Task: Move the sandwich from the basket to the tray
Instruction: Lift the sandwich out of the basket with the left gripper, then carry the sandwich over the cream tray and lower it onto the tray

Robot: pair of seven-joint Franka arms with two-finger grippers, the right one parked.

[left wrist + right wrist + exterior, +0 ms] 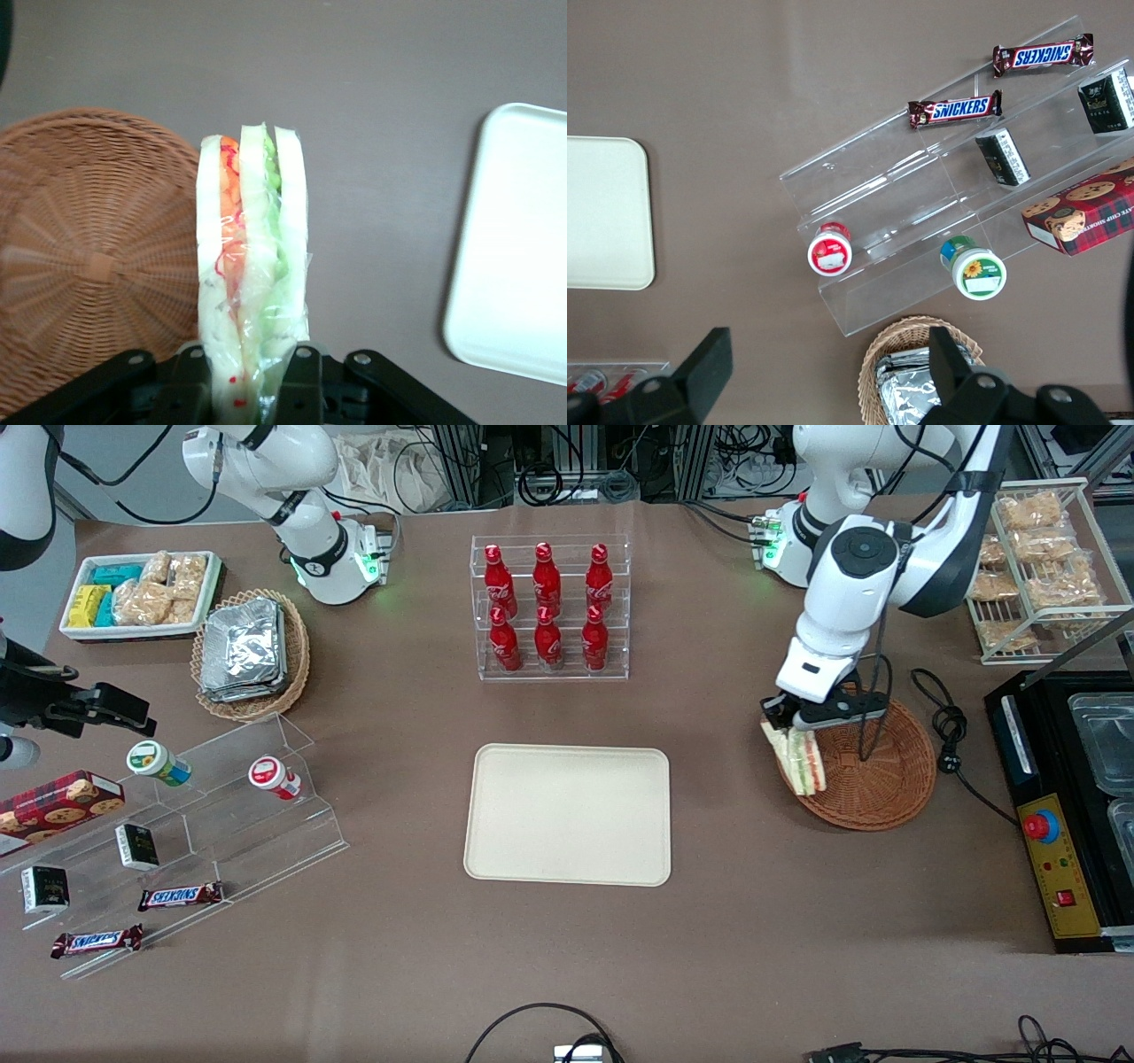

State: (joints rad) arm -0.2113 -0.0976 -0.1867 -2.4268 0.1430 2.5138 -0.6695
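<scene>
My gripper (pixel 791 724) is shut on the sandwich (pixel 800 758), a wedge of pale bread with orange, red and green filling in clear wrap. The wedge hangs point-down over the rim of the reddish-brown wicker basket (pixel 877 779), on the side nearest the tray. In the left wrist view the sandwich (pixel 252 266) stands between the two black fingers (pixel 306 376), lifted above the brown table, with the basket (pixel 89 257) beside it. The cream tray (pixel 569 813) lies flat mid-table with nothing on it; its corner (pixel 514 248) shows in the wrist view too.
A clear rack of red bottles (pixel 549 607) stands farther from the camera than the tray. A wire rack of bagged snacks (pixel 1036 558) and a black machine (pixel 1063 806) sit toward the working arm's end. A black cable (pixel 952 735) lies beside the basket.
</scene>
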